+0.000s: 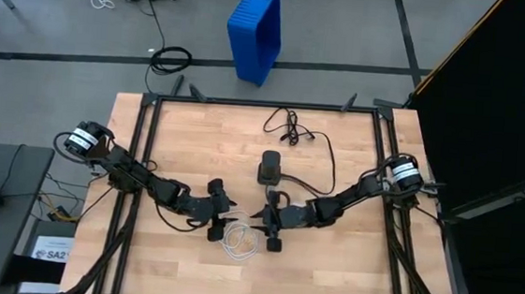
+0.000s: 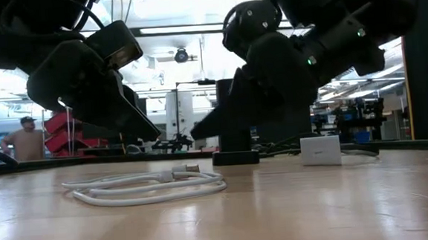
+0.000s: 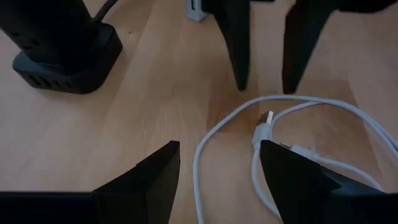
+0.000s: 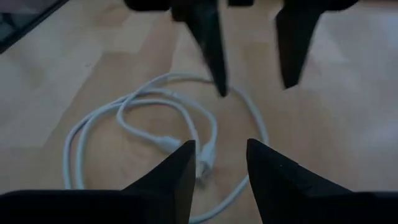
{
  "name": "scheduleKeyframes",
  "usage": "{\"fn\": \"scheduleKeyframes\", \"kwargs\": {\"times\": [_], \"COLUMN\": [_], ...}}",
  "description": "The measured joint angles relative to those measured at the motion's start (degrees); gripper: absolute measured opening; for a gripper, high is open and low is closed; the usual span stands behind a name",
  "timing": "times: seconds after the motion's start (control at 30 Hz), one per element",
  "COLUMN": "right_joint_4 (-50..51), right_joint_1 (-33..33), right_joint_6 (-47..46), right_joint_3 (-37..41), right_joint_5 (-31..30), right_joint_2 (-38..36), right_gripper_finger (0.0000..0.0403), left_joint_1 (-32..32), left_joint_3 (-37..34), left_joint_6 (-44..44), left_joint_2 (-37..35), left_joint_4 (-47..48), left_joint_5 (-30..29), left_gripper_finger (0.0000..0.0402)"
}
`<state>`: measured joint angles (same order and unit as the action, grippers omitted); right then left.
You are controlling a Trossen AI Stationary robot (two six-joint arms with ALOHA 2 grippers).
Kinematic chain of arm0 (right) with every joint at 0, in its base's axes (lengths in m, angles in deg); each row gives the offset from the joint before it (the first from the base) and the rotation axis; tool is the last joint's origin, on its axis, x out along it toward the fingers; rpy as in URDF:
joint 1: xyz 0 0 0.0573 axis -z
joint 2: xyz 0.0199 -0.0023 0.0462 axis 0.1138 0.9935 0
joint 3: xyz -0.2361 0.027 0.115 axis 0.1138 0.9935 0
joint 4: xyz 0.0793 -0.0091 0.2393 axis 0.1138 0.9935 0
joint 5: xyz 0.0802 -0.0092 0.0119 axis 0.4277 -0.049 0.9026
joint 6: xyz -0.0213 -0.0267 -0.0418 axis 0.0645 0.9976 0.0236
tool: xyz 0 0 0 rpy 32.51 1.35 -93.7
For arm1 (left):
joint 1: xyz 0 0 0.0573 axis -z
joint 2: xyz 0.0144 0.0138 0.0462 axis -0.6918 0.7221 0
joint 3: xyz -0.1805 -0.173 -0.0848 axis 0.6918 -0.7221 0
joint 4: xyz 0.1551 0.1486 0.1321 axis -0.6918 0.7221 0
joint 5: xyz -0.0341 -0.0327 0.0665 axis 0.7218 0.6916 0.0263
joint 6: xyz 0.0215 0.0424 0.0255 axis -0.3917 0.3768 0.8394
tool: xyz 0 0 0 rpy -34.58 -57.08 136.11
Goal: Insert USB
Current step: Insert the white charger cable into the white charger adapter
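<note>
I see the thin white coiled USB cable (image 1: 240, 242) lying on the pale wooden desk (image 1: 197, 142), between my grippers. The left gripper (image 3: 217, 165) and right gripper (image 4: 221, 163) both hover over it, fingers apart, holding nothing. The black charging box (image 1: 269, 167) stands nearby.

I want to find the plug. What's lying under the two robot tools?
The white USB cable lies coiled on the wooden table, untouched. The left tool and right tool hover open above it. One metal plug shows; the other end isn't clear.
</note>
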<state>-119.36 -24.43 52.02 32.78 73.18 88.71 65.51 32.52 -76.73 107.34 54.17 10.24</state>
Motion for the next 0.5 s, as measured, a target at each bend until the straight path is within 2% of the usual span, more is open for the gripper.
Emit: {"fn": "scheduleKeyframes", "kwargs": {"times": [0.33, 0.5], "right_joint_4": [-0.08, -0.10], "right_joint_1": [-0.52, -0.19], "right_joint_6": [3.23, 4.32], "right_joint_3": [-4.20, -4.35], "right_joint_5": [0.46, 0.44], "right_joint_2": [1.47, 1.47], "right_gripper_finger": [0.0115, 0.0109], "left_joint_1": [0.00, 0.00], "left_joint_3": [-0.02, -0.02], "left_joint_6": [-0.02, -2.74], "left_joint_2": [-0.02, -0.02], "left_joint_4": [0.20, 0.19], "left_joint_5": [-0.62, -0.67], "left_gripper_finger": [0.0207, 0.0207]}}
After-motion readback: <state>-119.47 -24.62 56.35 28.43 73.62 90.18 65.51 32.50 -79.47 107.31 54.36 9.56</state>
